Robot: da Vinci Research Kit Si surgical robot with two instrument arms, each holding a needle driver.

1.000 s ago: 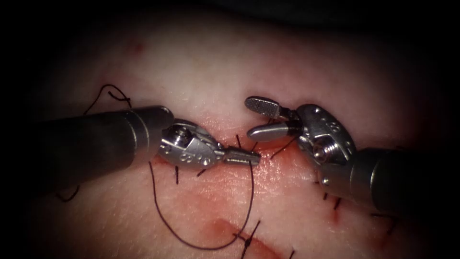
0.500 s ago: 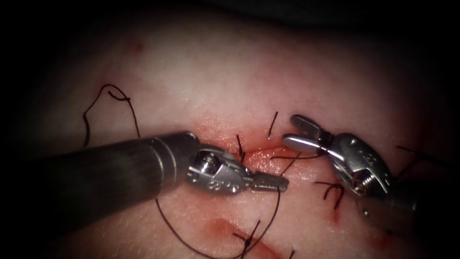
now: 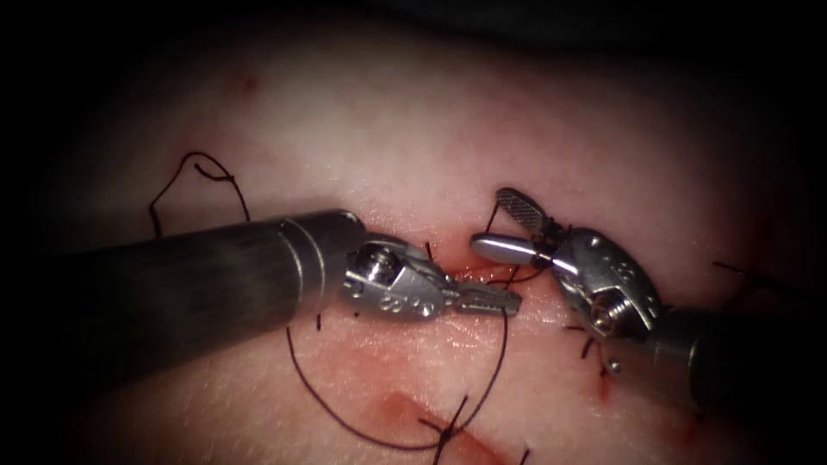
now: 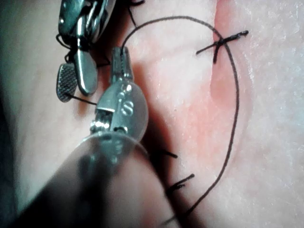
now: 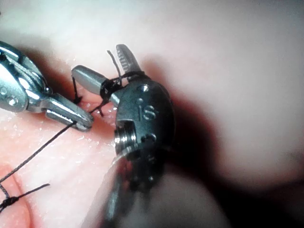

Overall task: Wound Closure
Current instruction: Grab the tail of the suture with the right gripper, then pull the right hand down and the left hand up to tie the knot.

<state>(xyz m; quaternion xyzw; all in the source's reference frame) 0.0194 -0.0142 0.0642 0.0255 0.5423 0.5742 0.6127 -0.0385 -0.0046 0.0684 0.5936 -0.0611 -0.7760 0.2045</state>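
Observation:
My left tool (image 3: 493, 300) comes in from the left and lies over the red cut (image 3: 469, 272) in the tissue (image 3: 388, 129). Its jaws are shut on the dark thread (image 3: 504, 344), which runs from their tip in a wide loop down to a knotted stitch (image 3: 444, 433) and back up under the shaft. The right tool (image 3: 500, 226) sits just above and to the right, jaws open. Thread is wrapped around the base of the right tool (image 5: 102, 64) at its jaws. The left tool (image 4: 121, 59) grips the thread (image 4: 235, 109) at the very tip.
Short cut thread ends (image 3: 594, 353) stick up from earlier stitches under the right tool. A loose curl of thread (image 3: 202, 172) lies on the tissue above the left shaft. Red fluid (image 3: 405, 409) stains the tissue around the lower stitch.
The left tool has moved right along the cut with the thread. The right tool swung down to the right, then came back up and left, close to the left tool's tip.

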